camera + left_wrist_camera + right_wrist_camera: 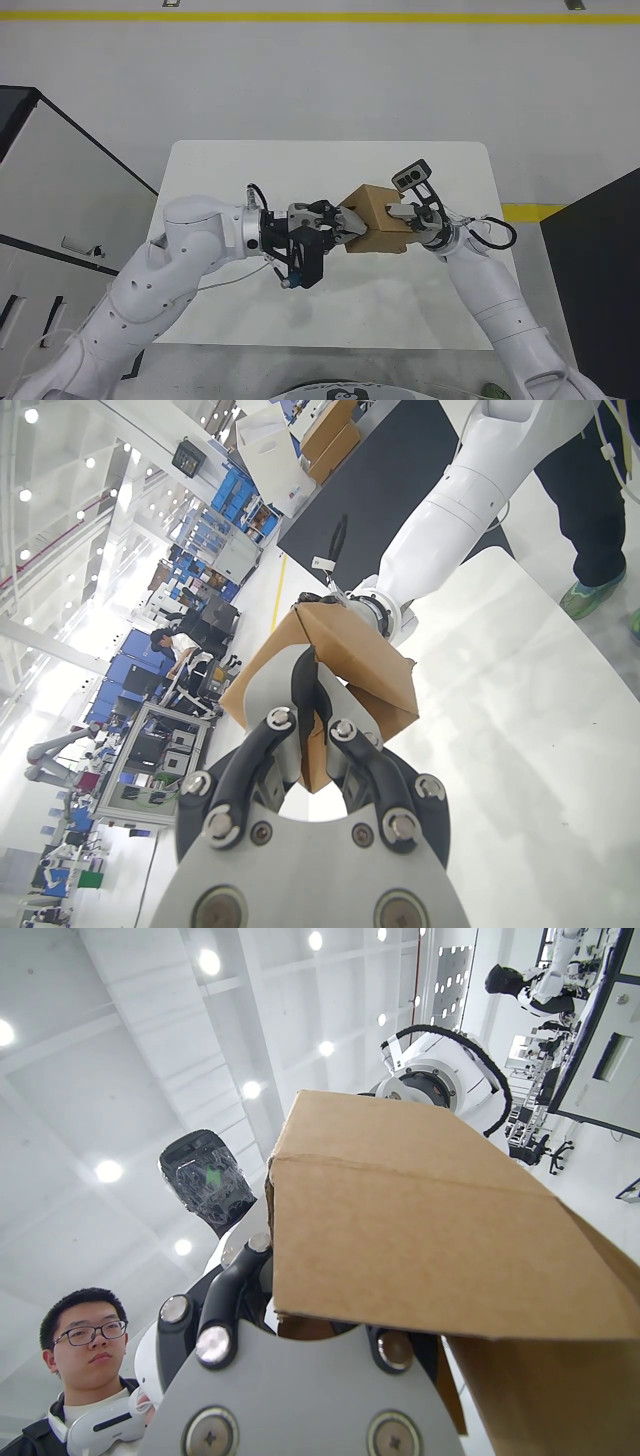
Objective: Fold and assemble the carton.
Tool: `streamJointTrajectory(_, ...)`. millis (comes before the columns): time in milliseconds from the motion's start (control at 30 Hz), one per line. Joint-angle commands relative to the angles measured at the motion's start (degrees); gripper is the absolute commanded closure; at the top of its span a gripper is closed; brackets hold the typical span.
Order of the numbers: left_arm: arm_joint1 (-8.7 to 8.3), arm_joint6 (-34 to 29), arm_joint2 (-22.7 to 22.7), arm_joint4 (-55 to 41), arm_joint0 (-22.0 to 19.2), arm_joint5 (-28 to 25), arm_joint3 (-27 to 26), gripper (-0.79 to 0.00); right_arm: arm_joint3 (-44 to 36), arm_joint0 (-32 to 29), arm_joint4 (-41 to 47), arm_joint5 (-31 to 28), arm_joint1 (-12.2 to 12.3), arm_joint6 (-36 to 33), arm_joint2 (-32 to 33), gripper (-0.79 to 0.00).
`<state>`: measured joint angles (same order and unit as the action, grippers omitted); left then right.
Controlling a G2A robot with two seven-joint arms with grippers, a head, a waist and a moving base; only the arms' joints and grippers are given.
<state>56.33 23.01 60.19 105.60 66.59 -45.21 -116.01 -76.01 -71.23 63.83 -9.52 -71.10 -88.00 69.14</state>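
Note:
A brown cardboard carton [375, 220] hangs above the middle of the white table [330, 160], held between both arms. My left gripper [348, 224] is at its left end, shut on a cardboard flap; the left wrist view has the black fingertips [306, 680] pinching the flap edge of the carton [350, 660]. At the carton's right end is my right gripper [402, 214], shut on a side wall. In the right wrist view the carton [400, 1228] covers most of the jaws, with one finger [235, 1278] beside the wall.
A black-framed panel [40, 170] stands left of the table and a dark panel [600, 260] right of it. Bare tabletop lies in front of and behind the carton. A yellow line [320, 16] crosses the floor beyond the table.

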Motion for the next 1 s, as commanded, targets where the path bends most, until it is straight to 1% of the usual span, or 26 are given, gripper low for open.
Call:
streamJointTrajectory(0, 0.03, -0.17, -0.25, 0.11, -0.15, 0.15, 0.03, 0.000, 0.00, 0.00, 0.00, 0.00, 0.00, 0.00, 0.00, 0.000)
streamJointTrajectory(667, 0.39, -1.46, -2.46, -0.21, -1.38, 0.88, 1.04, 0.000, 0.00, 0.00, 0.00, 0.00, 0.00, 0.00, 0.00, 0.000)
streamJointTrajectory(833, 0.38, -1.00, -1.91, -1.25, -1.28, 1.57, 1.34, 0.000, 0.00, 0.00, 0.00, 0.00, 0.00, 0.00, 0.00, 0.000)
streamJointTrajectory(967, 0.18, -0.17, -0.19, -2.85, -0.60, 2.30, 1.61, 0.000, -1.99, -1.17, -0.47, 0.44, 0.09, 2.17, 0.39, 0.000)
